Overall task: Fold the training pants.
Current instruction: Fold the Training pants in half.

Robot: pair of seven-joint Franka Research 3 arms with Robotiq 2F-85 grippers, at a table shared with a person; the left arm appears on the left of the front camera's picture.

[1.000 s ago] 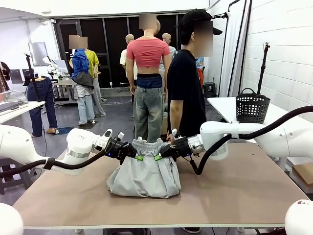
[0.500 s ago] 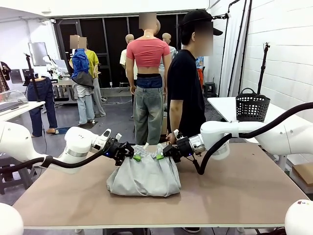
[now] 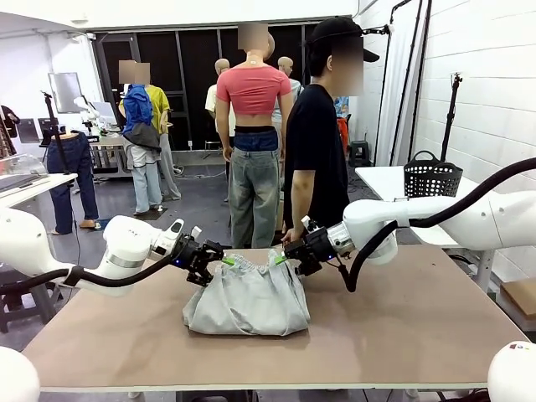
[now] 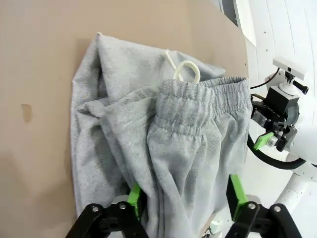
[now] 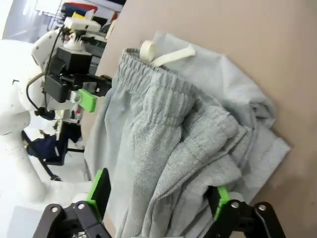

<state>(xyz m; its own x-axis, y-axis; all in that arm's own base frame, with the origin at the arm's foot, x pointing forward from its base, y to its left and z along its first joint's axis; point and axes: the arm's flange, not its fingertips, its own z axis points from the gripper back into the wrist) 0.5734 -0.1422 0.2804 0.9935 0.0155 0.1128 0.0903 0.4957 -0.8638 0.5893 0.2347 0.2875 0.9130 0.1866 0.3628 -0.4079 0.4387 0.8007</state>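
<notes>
From the front, the training pants (image 3: pixel 248 297) lie in a soft, rumpled grey heap on the brown table (image 3: pixel 402 327), near the middle and toward the far edge. The cloth is a matte jersey, bunched into rounded folds, with the gathered waistband ridged along the top of the heap. The left gripper (image 3: pixel 219 260) sits just at the waistband's left end and the right gripper (image 3: pixel 279 259) at its right end, both low over the table, black with green pads. A person (image 3: pixel 316 159) in a black shirt stands at the far side, close behind the right gripper.

In the left wrist view, the left gripper (image 4: pixel 184 198) has its jaws spread wide, with grey cloth lying loose between the two green pads rather than pinched. The elastic waistband shows tight puckered ribs, and a white drawstring (image 4: pixel 182 71) loops flat on the fabric beyond it. The right gripper (image 4: pixel 267 139) shows just past the waistband's end.

In the right wrist view, the right gripper (image 5: pixel 159 196) is likewise spread wide, folds of the pants (image 5: pixel 198 134) heaped between its pads without being squeezed. The drawstring (image 5: pixel 166 53) curls by the waistband, and the left gripper (image 5: pixel 89 96) stands at the cloth's far edge.
</notes>
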